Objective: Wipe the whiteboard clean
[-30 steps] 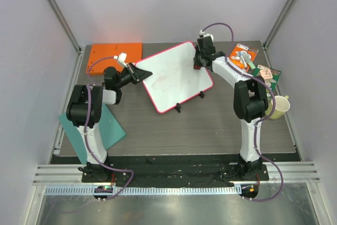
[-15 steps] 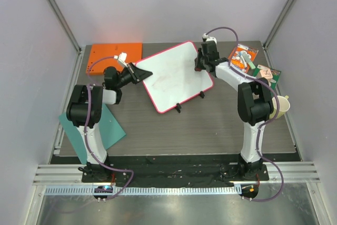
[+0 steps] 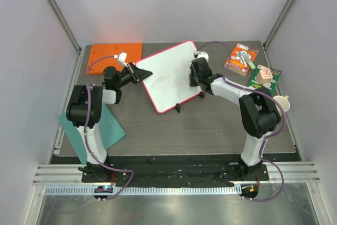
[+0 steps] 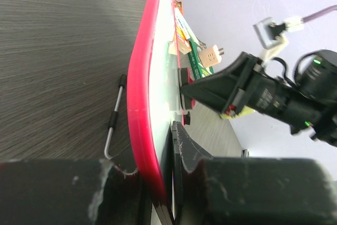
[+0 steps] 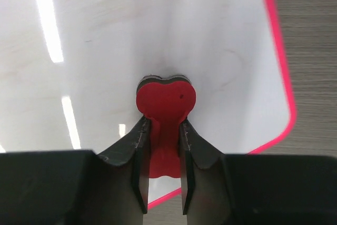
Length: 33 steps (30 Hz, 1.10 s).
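a: start at the right gripper (image 5: 164, 124). what are its fingers (image 5: 126, 148) doing?
b: they're clamped on a red heart-shaped eraser (image 5: 166, 101), one finger on each side of its narrow stem. a dark layer peeks out along the top of the heart, and that end looks pressed against the whiteboard (image 5: 131, 35).
a: i can't find the eraser from above.
b: no, in the top view the right gripper (image 3: 194, 80) covers most of it. the wrist cameras show it better.
a: and the left gripper (image 4: 158, 188)?
b: it's closed on the whiteboard's pink-red rim, which runs up between its two fingers. they are blurred and cut off by the bottom of the frame, so the contact itself is hard to make out. from above, the left gripper (image 3: 138, 73) sits at the board's left corner.
a: where does the whiteboard (image 3: 171, 72) lie?
b: mid-table toward the back, turned at an angle, between the two grippers. the left wrist view sees it edge-on and seemingly raised off the table (image 4: 52, 51), with a wire stand (image 4: 113, 125) beneath it. from above, only two dark feet poke out at the near edge.
a: the writing?
b: faint smears only, too pale to read in any view.
a: and around it?
b: an orange board (image 3: 115, 54) at back left and a teal sheet (image 3: 113, 129) partly under the left arm (image 3: 87, 109). there are two packets (image 3: 241, 59) at back right and a cup (image 3: 283, 103) half hidden behind the right arm (image 3: 258, 114).
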Available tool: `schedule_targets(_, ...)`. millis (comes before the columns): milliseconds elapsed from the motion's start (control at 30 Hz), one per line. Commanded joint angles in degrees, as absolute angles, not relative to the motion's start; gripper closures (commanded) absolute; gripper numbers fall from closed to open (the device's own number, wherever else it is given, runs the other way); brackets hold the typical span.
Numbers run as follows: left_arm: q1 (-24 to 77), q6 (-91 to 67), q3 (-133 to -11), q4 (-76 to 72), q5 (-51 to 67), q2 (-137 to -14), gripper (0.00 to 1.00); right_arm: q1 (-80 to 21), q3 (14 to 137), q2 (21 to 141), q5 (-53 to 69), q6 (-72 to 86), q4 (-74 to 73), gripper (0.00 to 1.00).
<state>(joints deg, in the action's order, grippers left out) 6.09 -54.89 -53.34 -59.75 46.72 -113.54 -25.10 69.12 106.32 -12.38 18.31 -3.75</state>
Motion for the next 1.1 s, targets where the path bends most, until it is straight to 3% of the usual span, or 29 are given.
schedule_targets(0, 8.44, -41.66, -53.88, -59.85, 50.8, -113.2, 1.0, -37.25, 70.48, 116.97, -2.73, 18.72, -14.76, 0.99)
schedule_targets(267, 8.53, -41.57, -53.96, -59.59, 50.8, -113.2, 1.0, -38.42, 76.29, 122.08, -7.37, 19.34, -14.68, 0.99)
schedule_targets(700, 8.53, -41.57, -53.96, -59.5, 50.8, -113.2, 1.0, -24.43, 64.34, 112.85, -14.6, 20.66, -13.63, 0.99)
schedule_targets(900, 8.53, -41.57, -53.96, -59.5, 50.8, -113.2, 1.0, -27.67, 66.0, 113.82, -8.27, 17.67, -12.39, 0.99)
schedule_targets(1067, 8.53, -41.57, -54.05, -59.41, 50.8, -113.29, 1.0, -37.24, 70.74, 115.4, -7.48, 16.79, -12.31, 0.99)
